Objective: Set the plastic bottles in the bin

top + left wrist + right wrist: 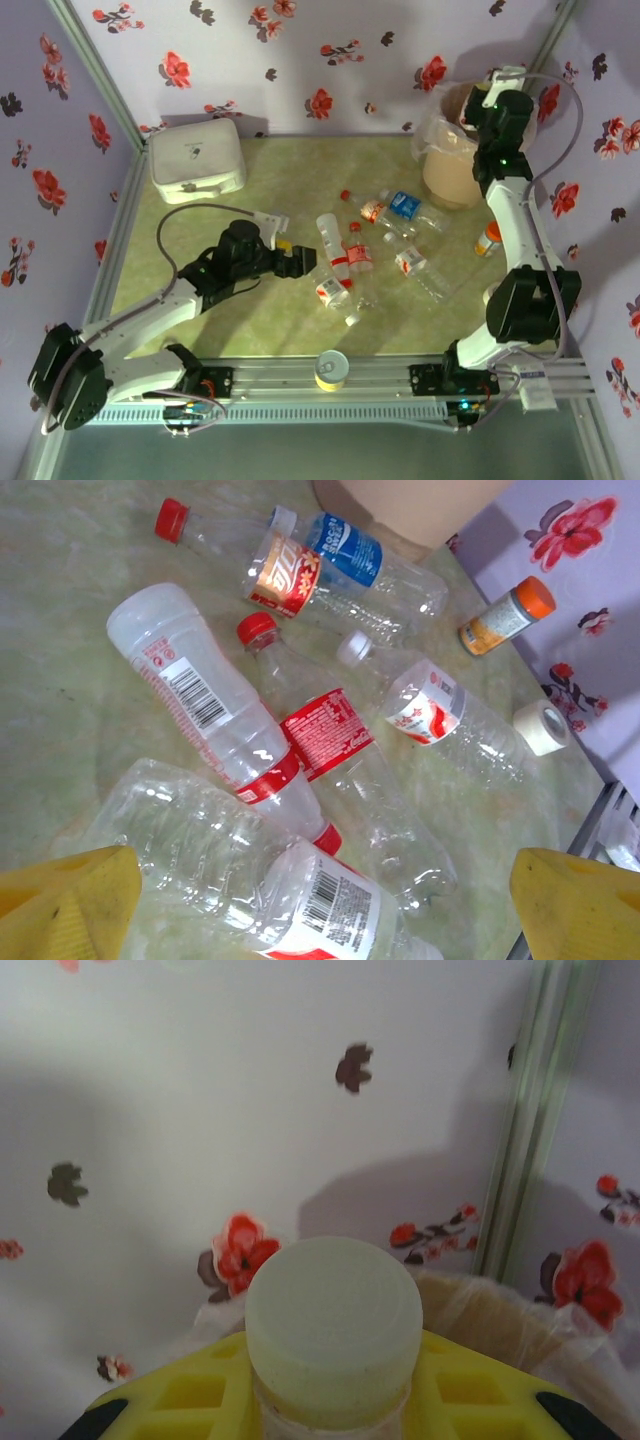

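Several clear plastic bottles (pixel 345 255) lie scattered on the green table. My left gripper (pixel 296 262) hovers open at their left edge. In the left wrist view its yellow fingertips (pixel 70 905) stand wide on either side of a barcode-labelled bottle (pixel 330 900), with nothing between them gripped. A red-capped bottle (pixel 320 730) and a blue-labelled one (pixel 345 545) lie further off. My right gripper (pixel 487 100) is raised over the beige bin (pixel 450 155) at the back right. It is shut on a white-capped bottle (pixel 333 1325), with the bin's bag-lined rim (pixel 500 1310) just behind it.
A white rounded box (pixel 197 160) stands at the back left. A yellow-rimmed tin (pixel 331 369) sits by the front rail. An orange-capped vial (pixel 488 238) and a tape roll (pixel 540 727) lie at the right, near the flowered wall.
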`<state>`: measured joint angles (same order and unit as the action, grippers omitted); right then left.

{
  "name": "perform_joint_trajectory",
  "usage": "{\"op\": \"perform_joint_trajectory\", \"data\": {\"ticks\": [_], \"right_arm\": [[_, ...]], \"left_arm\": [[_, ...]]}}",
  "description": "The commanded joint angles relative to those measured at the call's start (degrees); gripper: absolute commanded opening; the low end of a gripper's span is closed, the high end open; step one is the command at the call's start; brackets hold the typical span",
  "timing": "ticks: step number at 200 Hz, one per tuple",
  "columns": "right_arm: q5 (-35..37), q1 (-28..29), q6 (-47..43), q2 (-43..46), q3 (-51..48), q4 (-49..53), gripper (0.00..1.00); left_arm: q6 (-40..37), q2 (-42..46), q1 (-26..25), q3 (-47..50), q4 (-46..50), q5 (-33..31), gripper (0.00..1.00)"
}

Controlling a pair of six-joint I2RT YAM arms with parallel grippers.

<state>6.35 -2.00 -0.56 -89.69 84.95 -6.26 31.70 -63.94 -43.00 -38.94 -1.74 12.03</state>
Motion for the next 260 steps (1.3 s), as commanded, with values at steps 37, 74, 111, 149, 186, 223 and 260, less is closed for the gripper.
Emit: {"op": "perform_joint_trajectory", "data": {"ticks": [37,74,111,149,186,223,260], "right_arm": [[-0.03,0.00,2.53,-2.50,-3.55,1.71,0.06],[0.72,-0.02,3.45,-3.14,-3.14,3.15,0.36],[1.13,-0.11,3.62,-3.05,-0.76,6.01,0.59],[1.35,-0.29,3.55,-2.55,4.12,10.81,0.70],[3.14,-0.42,4.10,-1.69,10.07,17.77,0.85],[4.77,-0.38,6.91,-0.49,13.22,24.53,0.99],[3.40,-0.42,9.88,4.06,11.16,29.03,1.00]], "left_arm": [[1.47,-1.26,-0.42,-2.15,-0.60,-0.89,0.96],[2.41,-1.35,-0.43,-2.02,0.28,-0.99,0.96],[4.00,-1.71,-0.43,-1.73,0.67,-0.98,0.97],[7.24,-2.04,-0.79,-1.57,0.70,-0.96,0.98],[16.62,-3.50,-2.57,-2.65,6.05,-5.17,0.98],[37.35,-6.80,-5.99,-2.16,12.85,-12.56,0.99],[56.10,-9.75,-10.31,1.05,7.86,-14.23,0.98]]}}
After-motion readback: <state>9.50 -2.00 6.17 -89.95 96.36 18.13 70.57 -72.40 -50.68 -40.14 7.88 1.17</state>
